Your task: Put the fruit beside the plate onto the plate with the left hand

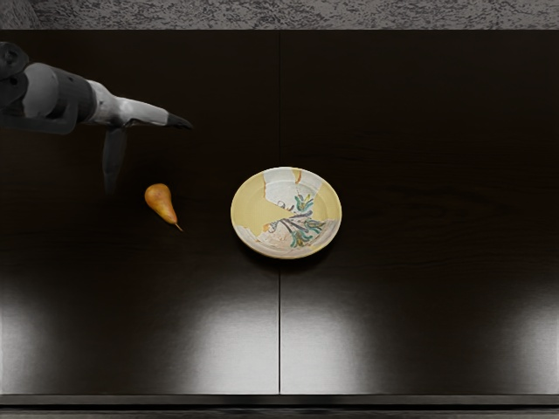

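An orange-brown pear (pixel 160 202) lies on the dark table, its stem pointing down and to the right. To its right, a short gap away, sits a yellow plate (pixel 249 205) with a white patch and a leaf pattern; nothing lies on it. My left hand (pixel 140 122) reaches in from the left edge, above and behind the pear. Its fingers stretch out flat to the right and the thumb hangs down, holding nothing. The hand does not touch the pear.
The dark table (pixel 419 288) runs across the whole view with a seam down the middle. A grey speckled wall (pixel 288 13) borders its far edge.
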`<act>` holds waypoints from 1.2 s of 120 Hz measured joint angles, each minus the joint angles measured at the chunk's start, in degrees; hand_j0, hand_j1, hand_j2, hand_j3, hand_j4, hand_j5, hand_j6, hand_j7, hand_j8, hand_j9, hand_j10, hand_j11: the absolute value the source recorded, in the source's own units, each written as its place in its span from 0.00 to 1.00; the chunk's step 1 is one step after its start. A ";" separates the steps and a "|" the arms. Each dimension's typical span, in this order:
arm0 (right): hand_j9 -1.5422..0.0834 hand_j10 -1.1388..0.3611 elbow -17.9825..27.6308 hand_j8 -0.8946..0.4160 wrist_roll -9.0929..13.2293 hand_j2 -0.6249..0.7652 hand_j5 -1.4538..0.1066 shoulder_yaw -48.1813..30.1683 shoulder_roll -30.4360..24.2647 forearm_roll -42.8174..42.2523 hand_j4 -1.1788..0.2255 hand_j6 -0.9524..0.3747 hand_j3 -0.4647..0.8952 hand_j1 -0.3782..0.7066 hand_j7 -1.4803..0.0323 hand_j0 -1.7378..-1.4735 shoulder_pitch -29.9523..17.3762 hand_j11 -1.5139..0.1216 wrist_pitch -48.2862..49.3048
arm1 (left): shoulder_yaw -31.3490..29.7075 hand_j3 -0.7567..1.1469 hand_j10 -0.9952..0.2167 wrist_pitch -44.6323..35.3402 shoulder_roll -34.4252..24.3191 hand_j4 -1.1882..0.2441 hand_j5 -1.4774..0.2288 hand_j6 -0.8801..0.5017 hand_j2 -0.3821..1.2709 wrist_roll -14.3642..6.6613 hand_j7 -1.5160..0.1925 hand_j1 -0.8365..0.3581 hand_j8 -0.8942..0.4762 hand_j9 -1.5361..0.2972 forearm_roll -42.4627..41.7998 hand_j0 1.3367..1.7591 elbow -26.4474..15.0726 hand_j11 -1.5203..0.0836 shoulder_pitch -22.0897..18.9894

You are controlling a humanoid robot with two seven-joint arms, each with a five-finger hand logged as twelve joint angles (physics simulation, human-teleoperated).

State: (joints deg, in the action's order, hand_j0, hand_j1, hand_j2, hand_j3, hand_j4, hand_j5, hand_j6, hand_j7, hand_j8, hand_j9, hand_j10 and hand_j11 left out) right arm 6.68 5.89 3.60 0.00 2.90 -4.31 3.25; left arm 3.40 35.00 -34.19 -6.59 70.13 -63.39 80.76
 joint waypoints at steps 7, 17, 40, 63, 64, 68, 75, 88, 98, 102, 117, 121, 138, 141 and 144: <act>0.93 0.74 0.00 0.66 0.00 0.45 0.91 0.00 0.00 0.00 0.82 0.70 0.34 0.05 0.96 0.30 0.00 0.91 0.00 | -1.00 0.40 0.82 0.00 0.07 0.83 0.87 0.63 0.23 -0.02 0.89 0.99 0.65 0.84 0.14 0.76 -1.62 0.95 0.01; 0.93 0.74 0.00 0.66 0.00 0.45 0.91 0.00 0.00 0.00 0.82 0.70 0.34 0.05 0.96 0.30 0.00 0.91 0.00 | -2.39 0.40 0.82 0.00 0.17 0.83 0.87 0.63 0.23 -0.07 0.89 0.99 0.65 0.84 0.78 0.76 -3.14 0.95 0.06; 0.93 0.74 0.00 0.66 0.00 0.45 0.91 0.00 0.00 0.00 0.82 0.70 0.34 0.05 0.96 0.30 0.00 0.91 0.00 | -5.02 0.40 0.82 0.00 0.72 0.83 0.87 0.63 0.23 -0.16 0.89 0.99 0.65 0.84 5.10 0.76 -5.54 0.95 0.01; 0.93 0.74 0.00 0.66 0.00 0.45 0.91 0.00 0.00 0.00 0.82 0.70 0.34 0.05 0.96 0.30 0.00 0.91 0.00 | -6.52 0.40 0.82 0.00 0.96 0.83 0.87 0.63 0.23 -0.21 0.89 0.99 0.65 0.84 8.56 0.76 -6.37 0.95 0.08; 0.93 0.74 0.00 0.66 0.00 0.45 0.91 0.00 0.00 0.00 0.82 0.70 0.34 0.05 0.96 0.30 0.00 0.91 0.00 | -6.56 0.40 0.82 0.00 0.96 0.83 0.87 0.63 0.23 -0.21 0.89 0.99 0.65 0.84 8.65 0.76 -6.43 0.95 0.13; 0.93 0.74 0.00 0.66 0.00 0.45 0.91 0.00 0.00 0.00 0.82 0.70 0.34 0.05 0.96 0.30 0.00 0.91 0.00 | -6.73 0.40 0.82 0.00 0.97 0.83 0.87 0.63 0.23 -0.22 0.89 0.99 0.65 0.84 8.96 0.76 -6.67 0.95 0.24; 0.93 0.74 0.00 0.66 0.00 0.45 0.91 0.00 0.00 0.00 0.82 0.70 0.34 0.05 0.96 0.30 0.00 0.91 0.00 | -7.00 0.40 0.82 0.00 0.97 0.83 0.87 0.63 0.23 -0.24 0.89 0.99 0.65 0.84 9.54 0.76 -7.04 0.95 0.36; 0.93 0.74 0.00 0.66 0.00 0.45 0.91 0.00 0.00 0.00 0.82 0.70 0.34 0.05 0.96 0.30 0.00 0.91 0.00 | -7.76 0.40 0.82 0.00 0.97 0.83 0.87 0.63 0.23 -0.29 0.89 0.99 0.65 0.84 10.83 0.76 -7.51 0.95 0.35; 0.93 0.74 0.00 0.66 0.00 0.45 0.91 0.00 0.00 0.00 0.82 0.70 0.34 0.05 0.96 0.30 0.00 0.91 0.00 | -8.07 0.40 0.82 0.00 0.97 0.83 0.87 0.63 0.23 -0.33 0.89 0.99 0.65 0.84 11.31 0.76 -7.81 0.95 0.36; 0.93 0.74 0.00 0.66 0.00 0.45 0.91 0.00 0.00 0.00 0.82 0.70 0.34 0.05 0.96 0.30 0.00 0.91 0.00 | -8.14 0.40 0.82 0.00 0.97 0.83 0.86 0.63 0.23 -0.33 0.88 0.99 0.65 0.84 11.41 0.76 -7.94 0.94 0.44; 0.93 0.74 0.00 0.66 0.00 0.45 0.91 0.00 0.00 0.00 0.82 0.70 0.34 0.05 0.96 0.30 0.00 0.91 0.00 | -8.27 0.40 0.80 0.00 0.97 0.81 0.85 0.62 0.23 -0.37 0.87 0.97 0.63 0.82 11.96 0.76 -8.41 0.93 0.62; 0.93 0.74 0.00 0.66 0.00 0.45 0.91 0.00 0.00 0.00 0.82 0.70 0.34 0.05 0.96 0.30 0.00 0.91 0.00 | -8.28 0.40 0.80 0.00 1.01 0.81 0.85 0.62 0.23 -0.39 0.87 0.97 0.63 0.82 12.13 0.76 -8.48 0.93 0.70; 0.93 0.74 0.00 0.66 0.00 0.45 0.91 0.00 0.00 0.00 0.82 0.70 0.34 0.05 0.96 0.30 0.00 0.91 0.00 | -8.30 0.40 0.77 0.00 2.17 0.79 0.82 0.59 0.24 -0.53 0.84 0.93 0.61 0.80 12.45 0.76 -8.63 0.90 0.80; 0.93 0.74 0.00 0.66 0.00 0.45 0.91 0.00 0.00 0.00 0.82 0.70 0.34 0.05 0.96 0.30 0.00 0.91 0.00 | -8.30 0.40 0.77 0.00 2.53 0.78 0.82 0.59 0.24 -0.73 0.84 0.93 0.60 0.79 12.48 0.76 -8.62 0.90 0.80; 0.93 0.74 0.00 0.66 0.00 0.45 0.91 0.00 0.00 0.00 0.82 0.70 0.34 0.05 0.96 0.30 0.00 0.91 0.00 | -8.30 0.40 0.76 0.00 2.82 0.78 0.82 0.59 0.24 -0.91 0.84 0.93 0.60 0.79 12.50 0.76 -8.62 0.89 0.80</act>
State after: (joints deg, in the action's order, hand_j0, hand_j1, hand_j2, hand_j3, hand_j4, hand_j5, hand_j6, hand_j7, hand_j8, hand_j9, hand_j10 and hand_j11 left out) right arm 6.68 5.89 3.60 0.00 2.90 -4.31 3.25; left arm -4.90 35.00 -31.37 -7.51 82.63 -72.01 81.56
